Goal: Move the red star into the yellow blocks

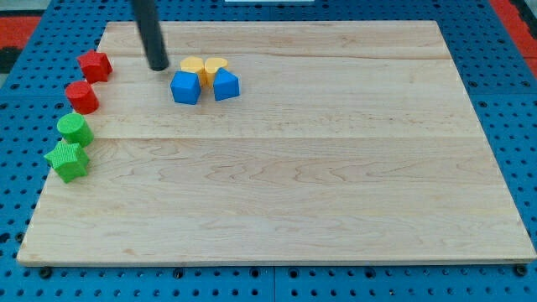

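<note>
With no jaws to open or close, my tip (158, 66) sits between the red star (95, 65) at the board's left edge and the yellow blocks (204, 67), so pushing leftward risks shoving the star off.

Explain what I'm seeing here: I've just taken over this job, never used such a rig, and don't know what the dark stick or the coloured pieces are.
One camera looks down at a wooden board. The dark stick is the arm's rod; my tip slides on the board and pushes blocks. It holds nothing. The tip sits between the red star, at the view's left, and two yellow blocks at the right, touching neither. Two blue blocks lie against the yellows. Down the left edge: a red block, a green block, a green star.
</note>
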